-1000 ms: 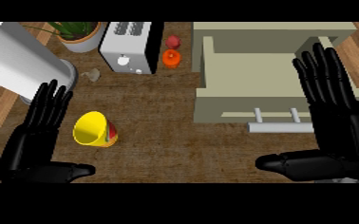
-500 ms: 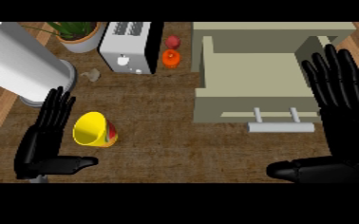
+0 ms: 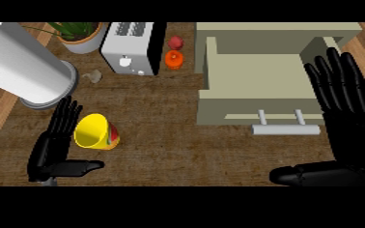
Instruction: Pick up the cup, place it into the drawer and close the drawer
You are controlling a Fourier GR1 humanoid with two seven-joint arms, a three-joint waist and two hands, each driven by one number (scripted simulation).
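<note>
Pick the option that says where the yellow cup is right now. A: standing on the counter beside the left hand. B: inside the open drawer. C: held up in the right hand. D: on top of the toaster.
A: the yellow cup stands upright on the counter next to the open left hand, well apart from the drawer.

The cup stands upright on the counter just right of the left hand, with the toaster behind it and the open drawer well apart to its right, beside the right hand.
</note>
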